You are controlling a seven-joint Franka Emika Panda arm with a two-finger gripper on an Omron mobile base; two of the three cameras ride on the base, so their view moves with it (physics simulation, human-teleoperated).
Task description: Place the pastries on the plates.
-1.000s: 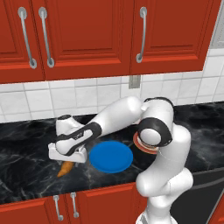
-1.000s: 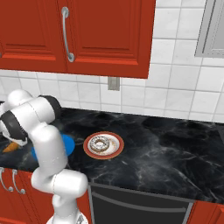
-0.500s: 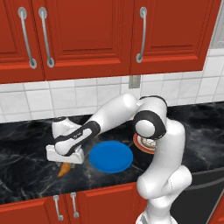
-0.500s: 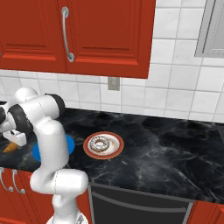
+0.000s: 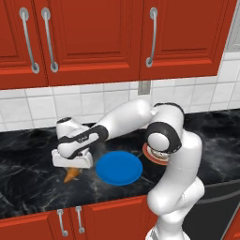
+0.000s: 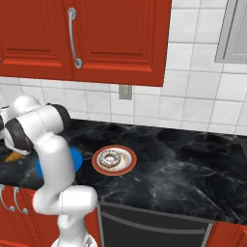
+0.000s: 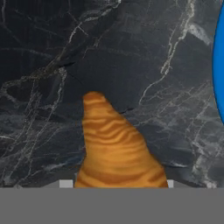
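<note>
The pincer (image 5: 71, 164) is a little above the worktop (image 5: 28, 187), with the croissant (image 7: 118, 148) in its grip. In the hand view the croissant sits very close, right at the bottom between the tips, and its pointy end sticks out away from the hand. The pincer is already squeezing the croissant. In the left base view an orange end of the croissant (image 5: 70, 176) pokes out under the white hand, lifted just off the dark worktop. I think the hand has already picked the croissant up and is lifting it. Just beside it, on the side toward the robot's body, is the blue plate (image 5: 119, 167), and it has nothing on it. It is close, so I think the croissant should go there, with only a short lift and carry. The edge of the blue plate (image 7: 218, 65) also shows in the hand view. Further along the worktop is the red-rimmed plate (image 6: 114, 160), and the donut (image 6: 111, 158) with white icing already lies in the middle of it. So one pastry looks done and one is left.
</note>
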